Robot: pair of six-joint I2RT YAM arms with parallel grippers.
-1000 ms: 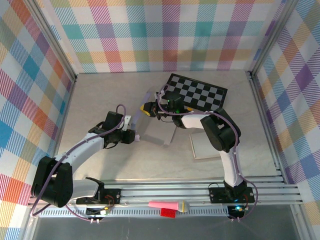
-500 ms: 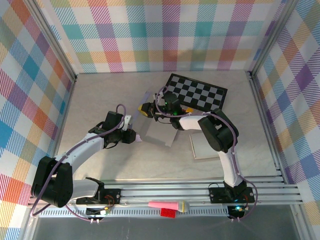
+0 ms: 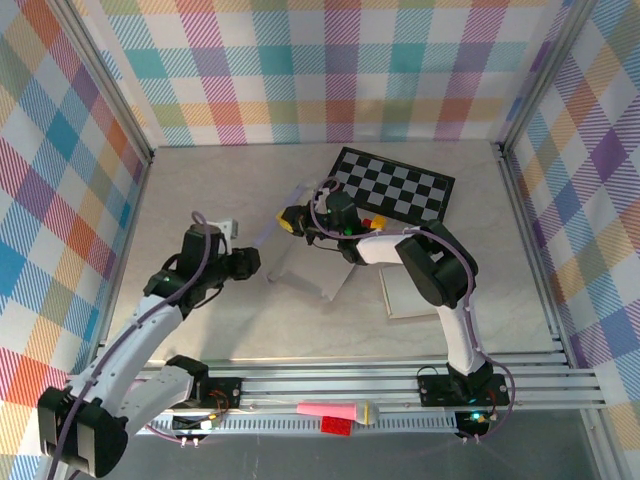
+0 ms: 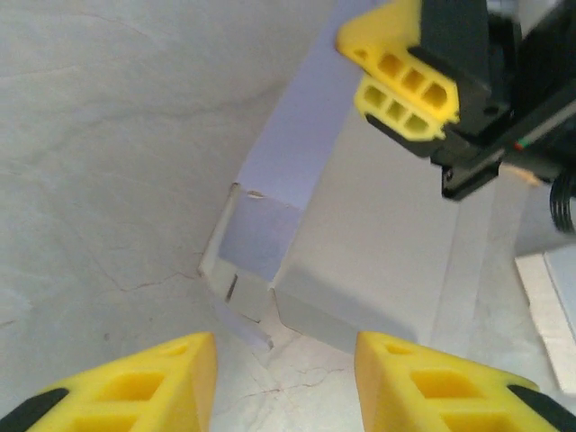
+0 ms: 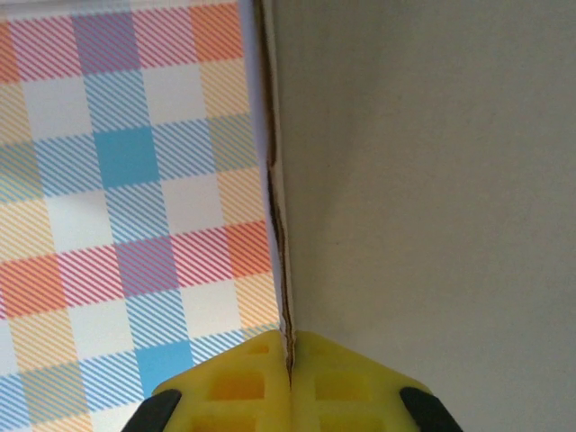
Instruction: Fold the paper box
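Right wrist: fingers (image 5: 225, 389) tight on box edge (image 5: 274, 180)

We read no text, label, brand, number or sign in any view. The paper box (image 3: 305, 265) presents plain, unprinted panels, and the checkerboard (image 3: 400, 186) carries only black and white squares.

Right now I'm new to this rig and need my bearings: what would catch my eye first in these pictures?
The half-folded box sits mid-table, one flap raised and pinched by the shut right gripper. The left gripper is open just to the box's left, holding nothing. Behind them a checkerboard lies in front of bright plaid walls.
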